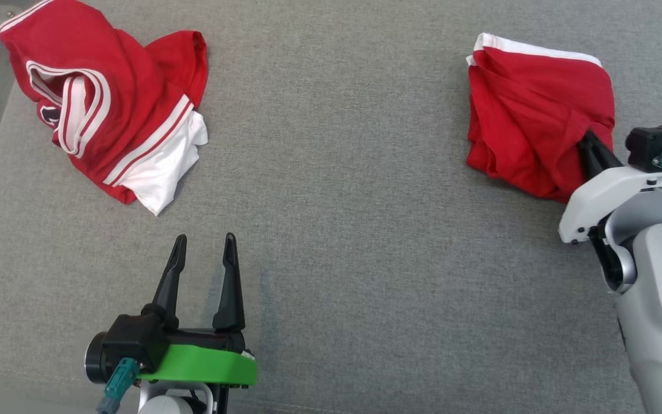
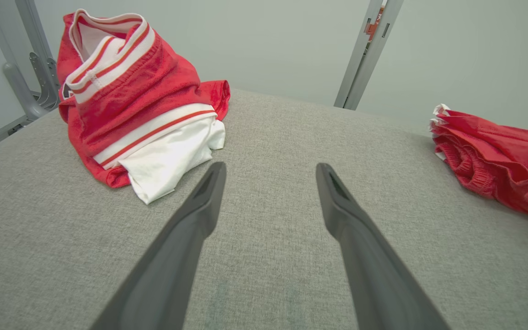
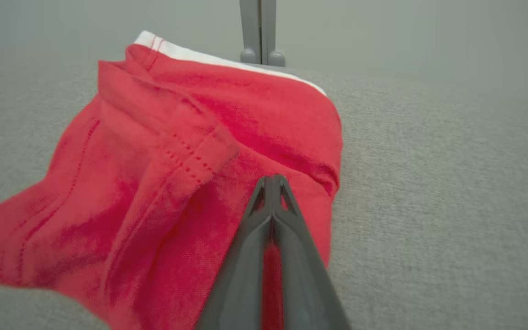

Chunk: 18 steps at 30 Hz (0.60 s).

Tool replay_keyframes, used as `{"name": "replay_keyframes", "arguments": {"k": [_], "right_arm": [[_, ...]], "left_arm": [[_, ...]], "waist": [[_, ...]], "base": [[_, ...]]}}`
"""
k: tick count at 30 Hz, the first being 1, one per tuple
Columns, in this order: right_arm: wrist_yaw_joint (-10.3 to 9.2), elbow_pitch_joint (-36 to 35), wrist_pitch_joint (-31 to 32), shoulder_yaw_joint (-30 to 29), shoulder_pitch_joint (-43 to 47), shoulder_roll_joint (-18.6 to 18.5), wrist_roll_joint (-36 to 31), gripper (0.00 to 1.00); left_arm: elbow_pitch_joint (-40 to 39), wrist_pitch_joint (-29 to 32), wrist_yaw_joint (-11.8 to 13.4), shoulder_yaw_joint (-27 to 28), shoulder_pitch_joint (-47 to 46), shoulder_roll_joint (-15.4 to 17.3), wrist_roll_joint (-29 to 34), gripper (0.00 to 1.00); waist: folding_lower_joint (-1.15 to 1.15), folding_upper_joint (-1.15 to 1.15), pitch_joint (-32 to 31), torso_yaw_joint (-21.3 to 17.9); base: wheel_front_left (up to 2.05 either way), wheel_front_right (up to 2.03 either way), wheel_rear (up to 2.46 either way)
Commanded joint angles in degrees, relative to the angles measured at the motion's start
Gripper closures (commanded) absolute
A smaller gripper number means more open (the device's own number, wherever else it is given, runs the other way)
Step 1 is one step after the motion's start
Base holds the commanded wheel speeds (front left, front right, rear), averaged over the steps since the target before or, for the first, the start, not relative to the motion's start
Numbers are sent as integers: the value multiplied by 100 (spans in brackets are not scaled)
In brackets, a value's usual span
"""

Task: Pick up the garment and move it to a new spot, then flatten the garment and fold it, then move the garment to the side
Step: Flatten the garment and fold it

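Jaws pressed fully together are seen on the right gripper [image 1: 588, 141], and a fold of the red garment [image 1: 532, 109] is pinched between them at its near right edge. In the right wrist view, red cloth is visible in the slit between the closed fingers [image 3: 250, 247], and the fabric is drawn into creases toward the tips. The red garment is bunched on the far right part of the grey fabric worktop [image 1: 337, 201], with a white band along its far edge. The jaws of the left gripper [image 1: 204, 244] are held wide over the near left of the worktop, with bare grey fabric between them. A red-and-white garment [image 1: 107, 115] is heaped at the far left, well apart from the red garment.
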Motion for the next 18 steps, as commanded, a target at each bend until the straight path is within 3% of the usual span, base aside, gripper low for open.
{"name": "replay_keyframes", "arguments": {"k": [1, 11, 18], "right_arm": [[-7, 101, -77, 71, -112, 62, -1, 100], [-7, 641, -240, 1458, -226, 169, 198, 100], [-7, 711, -196, 2254, 48, 143, 365, 100]], "left_arm": [[-12, 2, 11, 1, -89, 16, -13, 0], [-15, 2, 133, -65, 87, 16, -123, 0], [38, 2, 211, 11, 305, 16, -128, 0]], "waist": [[0, 0, 49, 108], [0, 0, -270, 267], [0, 0, -686, 77]], "base": [[0, 0, 0], [0, 0, 0], [0, 0, 0]]}}
